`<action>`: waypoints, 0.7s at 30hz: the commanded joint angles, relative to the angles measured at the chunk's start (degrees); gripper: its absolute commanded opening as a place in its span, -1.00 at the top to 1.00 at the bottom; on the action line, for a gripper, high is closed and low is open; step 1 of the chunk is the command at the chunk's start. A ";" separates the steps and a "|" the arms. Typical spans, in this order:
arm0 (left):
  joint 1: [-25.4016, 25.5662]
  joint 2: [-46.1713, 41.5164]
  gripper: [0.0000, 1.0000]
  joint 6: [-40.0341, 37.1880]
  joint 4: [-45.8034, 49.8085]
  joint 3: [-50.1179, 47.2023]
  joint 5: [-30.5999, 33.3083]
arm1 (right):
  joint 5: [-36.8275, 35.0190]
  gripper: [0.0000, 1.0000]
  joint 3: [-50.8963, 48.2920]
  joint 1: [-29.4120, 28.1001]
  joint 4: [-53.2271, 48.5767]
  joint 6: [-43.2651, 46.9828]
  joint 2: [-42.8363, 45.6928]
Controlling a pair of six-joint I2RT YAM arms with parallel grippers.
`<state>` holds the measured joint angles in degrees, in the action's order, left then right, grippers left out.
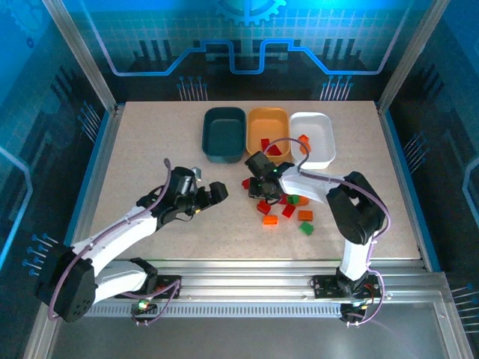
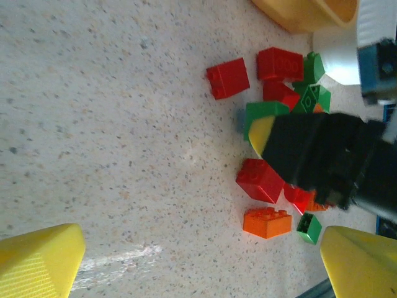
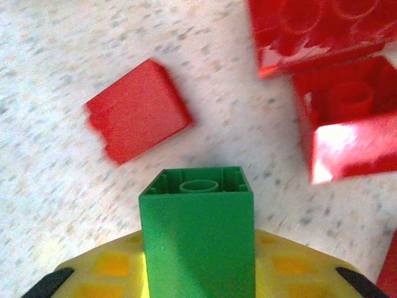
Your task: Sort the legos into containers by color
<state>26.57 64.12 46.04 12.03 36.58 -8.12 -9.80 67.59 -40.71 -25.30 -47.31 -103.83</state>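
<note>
Green brick (image 3: 197, 242) stands end-on in the right claw (image 1: 263, 183), jaws drawn in snug on it, low over the loose legos (image 1: 288, 209) on the tabletop (image 1: 150, 142), just short of the trays. Likely bound for the dark teal tray (image 1: 224, 133). Left claw (image 1: 215, 192) hovers beside the pile, spread wide and empty, apparently parked clear of the pick.

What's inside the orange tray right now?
Two red bricks lie in the orange tray. The right arm covers the tray's near end, so anything there is hidden.
</note>
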 commanded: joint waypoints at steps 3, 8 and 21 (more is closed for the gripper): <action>-5.13 -4.30 -0.98 -2.77 4.25 0.80 0.50 | -1.55 0.42 4.02 -2.25 -2.29 3.94 6.32; -11.39 -5.66 -0.98 0.01 4.32 -1.28 0.11 | -4.67 0.44 12.87 -0.43 2.40 9.43 -0.65; -18.92 -6.88 -0.98 5.33 -5.57 -9.59 -10.50 | -5.13 0.41 54.89 3.53 -10.87 16.59 -32.18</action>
<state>8.03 58.74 51.00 8.43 27.22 -15.51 -15.81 116.49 -38.85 -30.02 -32.25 -132.55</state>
